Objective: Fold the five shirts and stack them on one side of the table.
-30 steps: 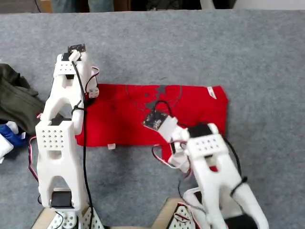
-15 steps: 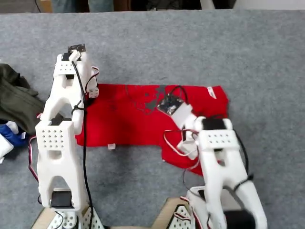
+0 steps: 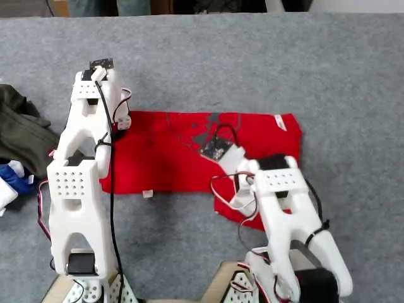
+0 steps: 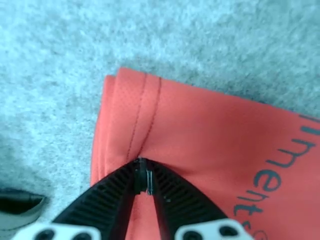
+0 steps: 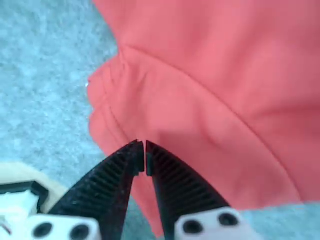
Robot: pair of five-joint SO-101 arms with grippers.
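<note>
Red shirt (image 3: 164, 158), pinched by left pincer (image 4: 143, 176), lies under closed right pincer (image 5: 145, 156)

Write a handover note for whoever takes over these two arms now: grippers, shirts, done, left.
Left gripper: shut on the red fabric shirt, at a hemmed corner.
Right gripper: shut, over the shirt's near flap; grip unclear.
Done: shirt partly folded, mid-table.
Dark green garment and blue cloth lie heaped beside the left arm.
Left: finish this fold, stack, then the rest.
</note>
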